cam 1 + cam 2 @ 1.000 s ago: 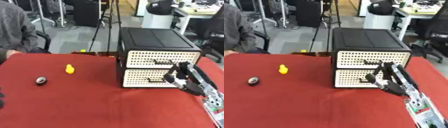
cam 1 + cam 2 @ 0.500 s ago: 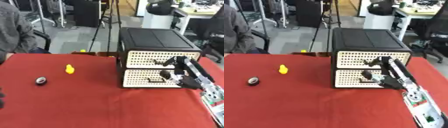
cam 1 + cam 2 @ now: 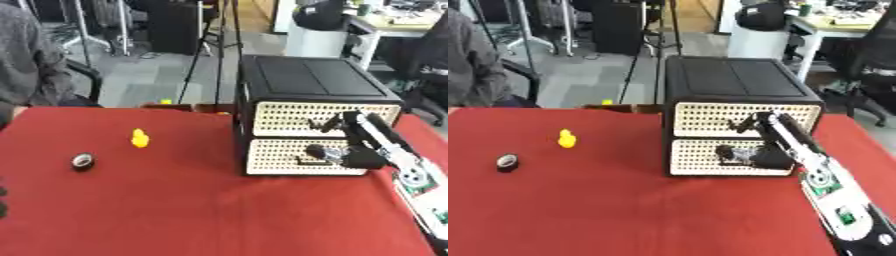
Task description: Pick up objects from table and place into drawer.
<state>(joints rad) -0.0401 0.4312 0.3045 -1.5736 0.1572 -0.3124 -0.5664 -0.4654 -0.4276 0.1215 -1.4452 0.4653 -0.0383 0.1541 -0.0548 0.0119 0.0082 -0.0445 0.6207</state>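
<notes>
— What do we make of the bench [image 3: 175, 210]?
— We see matt red cloth over it, smooth, without shine.
— And the drawer unit [image 3: 737, 117]?
— We read a matt black shell like plastic, with cream perforated drawer fronts [image 3: 306, 157].
— The small things?
— We take the yellow duck [image 3: 139, 138] for smooth plastic or rubber; the dark roll [image 3: 83, 161] shows a slight gloss. The right hand [image 3: 350, 156] looks matt black.

Right hand [image 3: 750, 155] is in much the same pose as 1.0 s ago: forearm raised across the upper drawer [image 3: 741, 119], fingers at the lower drawer's handle. Both drawers closed throughout
</notes>
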